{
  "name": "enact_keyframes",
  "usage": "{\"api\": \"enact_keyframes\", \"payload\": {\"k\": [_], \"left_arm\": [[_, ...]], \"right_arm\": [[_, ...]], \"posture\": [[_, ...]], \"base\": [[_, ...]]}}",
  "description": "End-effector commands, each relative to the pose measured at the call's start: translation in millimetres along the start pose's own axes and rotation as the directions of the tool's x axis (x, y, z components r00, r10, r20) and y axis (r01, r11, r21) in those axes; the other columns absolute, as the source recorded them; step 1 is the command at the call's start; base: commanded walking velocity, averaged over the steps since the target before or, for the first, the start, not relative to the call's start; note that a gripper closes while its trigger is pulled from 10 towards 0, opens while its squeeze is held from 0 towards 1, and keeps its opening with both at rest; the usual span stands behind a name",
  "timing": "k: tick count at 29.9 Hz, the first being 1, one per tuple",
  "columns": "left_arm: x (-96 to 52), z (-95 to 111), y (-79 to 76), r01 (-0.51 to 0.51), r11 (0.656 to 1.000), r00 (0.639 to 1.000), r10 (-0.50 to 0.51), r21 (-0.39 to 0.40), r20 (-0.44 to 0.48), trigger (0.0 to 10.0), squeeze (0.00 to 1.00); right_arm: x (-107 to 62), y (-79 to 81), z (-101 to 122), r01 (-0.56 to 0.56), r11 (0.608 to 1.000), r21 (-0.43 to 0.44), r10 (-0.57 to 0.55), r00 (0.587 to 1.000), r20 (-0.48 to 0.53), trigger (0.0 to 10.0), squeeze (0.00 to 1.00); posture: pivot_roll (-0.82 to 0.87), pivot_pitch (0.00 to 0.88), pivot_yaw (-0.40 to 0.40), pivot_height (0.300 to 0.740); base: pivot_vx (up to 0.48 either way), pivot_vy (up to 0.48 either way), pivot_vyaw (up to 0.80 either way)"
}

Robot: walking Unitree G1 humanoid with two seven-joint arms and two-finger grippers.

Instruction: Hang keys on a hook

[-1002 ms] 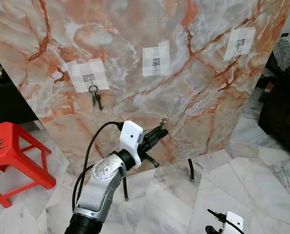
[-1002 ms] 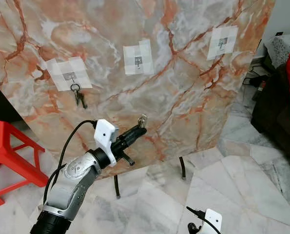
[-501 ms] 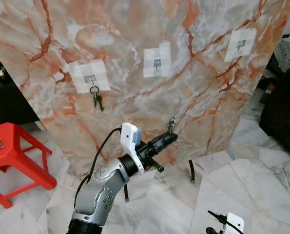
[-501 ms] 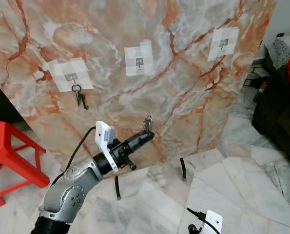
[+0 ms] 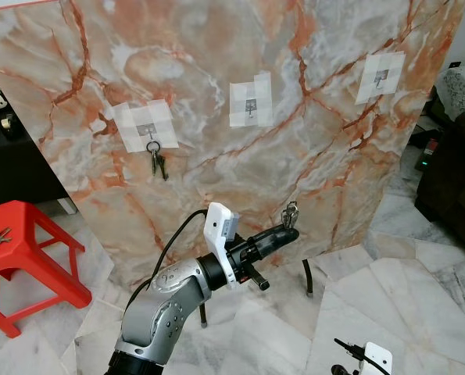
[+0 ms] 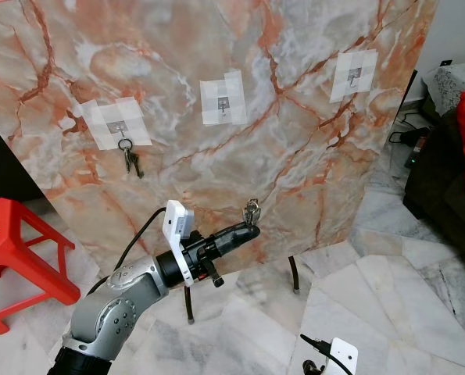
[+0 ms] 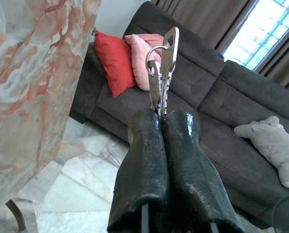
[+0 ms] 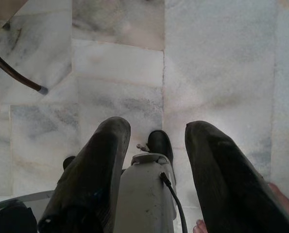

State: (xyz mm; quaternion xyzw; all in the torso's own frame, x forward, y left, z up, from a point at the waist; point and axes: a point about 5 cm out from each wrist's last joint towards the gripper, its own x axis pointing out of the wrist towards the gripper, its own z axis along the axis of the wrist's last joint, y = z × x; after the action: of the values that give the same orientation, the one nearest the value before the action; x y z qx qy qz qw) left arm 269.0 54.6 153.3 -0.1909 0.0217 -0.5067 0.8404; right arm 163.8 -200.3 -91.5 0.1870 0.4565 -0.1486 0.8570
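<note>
My left gripper (image 5: 289,226) is shut on a bunch of keys (image 7: 161,73) on a ring, the keys (image 5: 290,212) sticking up above the fingertips. It is held out in front of the lower middle of a marble board (image 5: 310,133). On the board are three taped patches, each with a small hook: the left hook (image 5: 148,130) carries another set of keys (image 5: 157,159), the middle hook (image 5: 251,105) and right hook (image 5: 381,76) are bare. The middle hook is above and left of my gripper. My right gripper (image 8: 156,141) hangs open over the floor.
A red stool (image 5: 21,250) stands at the left with small items on it. The board rests on thin black legs (image 5: 306,275) on a marble floor. A dark sofa (image 7: 222,97) with red cushions (image 7: 117,60) lies to the right.
My left gripper has moved right and slightly lower along the board with the keys. The camera has shifted a little. The right arm stays hanging.
</note>
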Motion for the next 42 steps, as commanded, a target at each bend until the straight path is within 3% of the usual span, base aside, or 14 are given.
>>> {"api": "enact_keyframes", "payload": {"k": [1, 15, 19, 42], "left_arm": [[0.8, 2.8, -1.0, 0.011, 1.0, 1.0, -0.011, 0.005, -0.009, 10.0, 0.0], [-0.6, 0.8, -3.0, 0.023, 1.0, 0.999, -0.022, 0.015, -0.036, 10.0, 0.0], [-0.4, -0.4, -2.8, 0.018, 1.0, 0.999, -0.017, 0.021, -0.051, 10.0, 0.0], [0.2, -2.0, -4.7, 0.021, 0.999, 0.998, -0.02, 0.029, -0.053, 10.0, 0.0]], "right_arm": [[-0.2, 0.1, -2.1, 0.004, 1.0, 0.015, -0.004, 1.0, -0.003, 10.0, 0.0], [0.4, 1.7, 0.1, 0.0, 1.0, 0.011, 0.0, 1.0, -0.005, 10.0, 0.0], [0.4, 1.3, 0.6, 0.005, 1.0, -0.012, -0.005, 1.0, -0.005, 10.0, 0.0], [0.3, 0.7, 1.1, 0.012, 1.0, 0.005, -0.012, 1.0, 0.005, 10.0, 0.0]], "posture": [[0.11, 0.052, 0.006, 0.74], [0.12, 0.078, 0.007, 0.74], [0.13, 0.078, 0.007, 0.74], [0.13, 0.076, 0.003, 0.74]], "base": [[0.0, 0.0, 0.0], [0.0, 0.0, -0.08], [0.255, 0.0, -0.75], [0.28, 0.0, 0.0]]}}
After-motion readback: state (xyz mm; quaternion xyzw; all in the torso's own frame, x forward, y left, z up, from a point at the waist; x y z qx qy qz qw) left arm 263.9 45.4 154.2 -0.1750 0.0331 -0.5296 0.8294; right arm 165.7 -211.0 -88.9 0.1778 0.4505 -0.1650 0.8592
